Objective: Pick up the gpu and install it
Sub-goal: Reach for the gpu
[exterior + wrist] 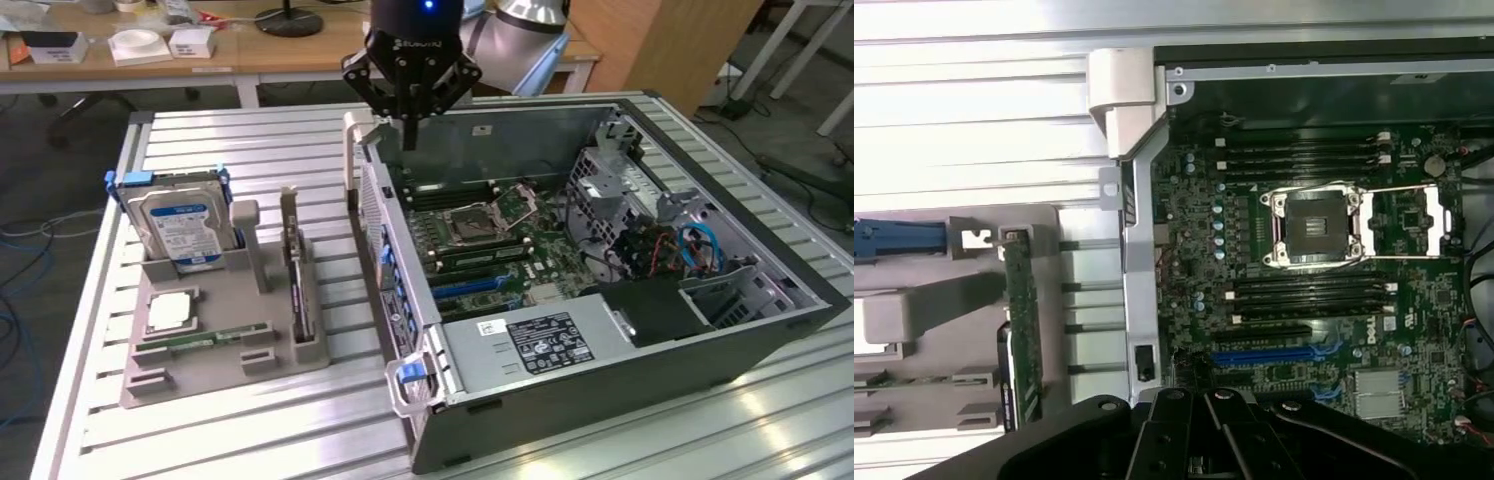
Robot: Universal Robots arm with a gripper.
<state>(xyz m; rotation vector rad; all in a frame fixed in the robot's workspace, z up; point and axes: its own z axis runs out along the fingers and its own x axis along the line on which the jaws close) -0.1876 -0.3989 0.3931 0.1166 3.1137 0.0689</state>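
The gripper (410,135) hangs over the edge of the computer case (601,390), fingers closed on nothing; the gpu (299,290) stands on edge in the grey holder (187,368), well apart from them

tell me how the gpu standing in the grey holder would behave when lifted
Probably stiff: the gpu is a thin flat board standing on edge in the grey holder. Likely light for its length, being so slim. Held by narrow end posts, it may tip or swing if gripped off-centre, and its bare circuit face looks fragile.
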